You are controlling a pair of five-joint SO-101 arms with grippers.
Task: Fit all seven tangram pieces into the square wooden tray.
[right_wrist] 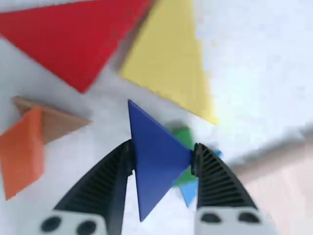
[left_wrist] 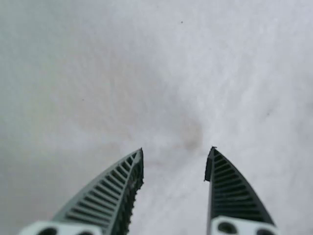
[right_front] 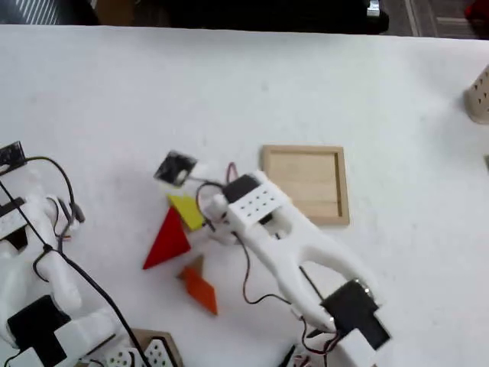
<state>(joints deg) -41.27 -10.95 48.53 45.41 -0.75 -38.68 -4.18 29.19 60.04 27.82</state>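
The right claw (right_wrist: 162,149) is clamped on the blue triangle (right_wrist: 155,166), gripping its two edges (a green piece (right_wrist: 183,137) peeks out just behind). The yellow triangle (right_wrist: 171,58) and red triangle (right_wrist: 73,34) lie beyond. The left claw (left_wrist: 177,148) hangs with its fingers apart over the surface (left_wrist: 146,73). The wooden tray (right_front: 306,183) sits nearby.

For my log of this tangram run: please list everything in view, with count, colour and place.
tray: one, pale wood, on the white table.
red triangle: one, left of tray.
yellow triangle: one, beside the red one.
tan triangle: one, near the red triangle.
orange piece: one, touching the tan triangle.
blue triangle: one, dark, in right gripper.
green piece: one, partly under blue triangle.
light blue piece: one, beside the green piece.
perforated block: one, beige, table's right edge.
left gripper: open, over bare table.
right gripper: shut on blue triangle.
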